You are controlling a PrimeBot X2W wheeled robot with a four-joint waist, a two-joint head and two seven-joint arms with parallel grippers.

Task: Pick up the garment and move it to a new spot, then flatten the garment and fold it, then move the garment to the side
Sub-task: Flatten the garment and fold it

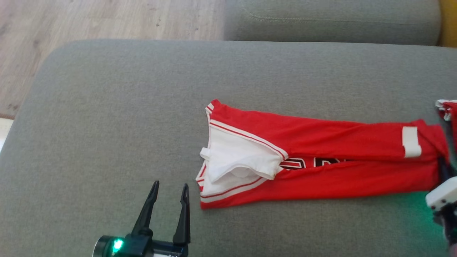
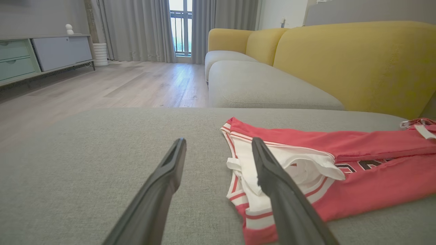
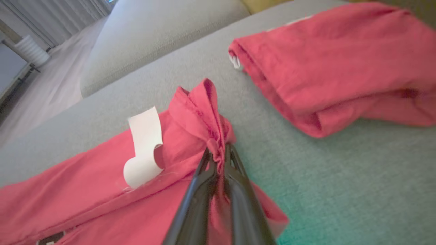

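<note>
Red garment lies in a long narrow strip on the grey cushion, white-trimmed end toward my left side. My right gripper is pinched closed on a bunched corner of the other end, near a white tag. My left gripper is spread apart, holding nothing, just beside the trimmed end. Another red cloth lies nearby.

Red garment with white trim lies folded lengthwise, white lining exposed
</note>
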